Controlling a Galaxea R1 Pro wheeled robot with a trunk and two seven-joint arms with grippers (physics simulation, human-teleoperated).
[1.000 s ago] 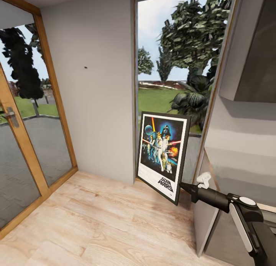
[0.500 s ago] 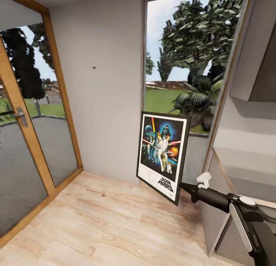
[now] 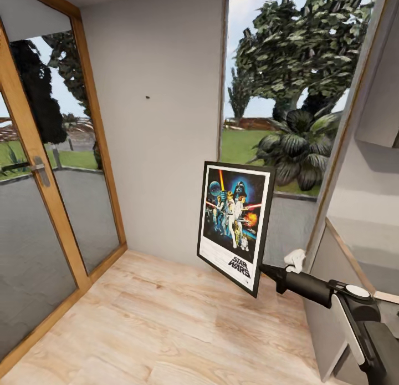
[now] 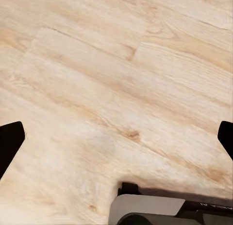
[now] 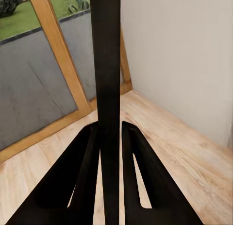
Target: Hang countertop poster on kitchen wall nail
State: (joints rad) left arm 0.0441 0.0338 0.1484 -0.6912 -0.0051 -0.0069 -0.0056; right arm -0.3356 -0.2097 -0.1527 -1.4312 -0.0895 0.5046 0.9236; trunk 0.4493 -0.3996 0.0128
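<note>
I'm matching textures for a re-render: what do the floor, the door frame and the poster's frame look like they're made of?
The floor looks like pale matt wood planks: grain, knots and board seams show. The door frame looks like warmer, smooth orange-brown timber. The poster has a thin black frame, plain and matt; plastic or painted wood, I can't tell. The right gripper is clamped on its edge.

Wood floor (image 3: pixel 166 329), glass door (image 3: pixel 39 207), window (image 3: pixel 288 96).
</note>
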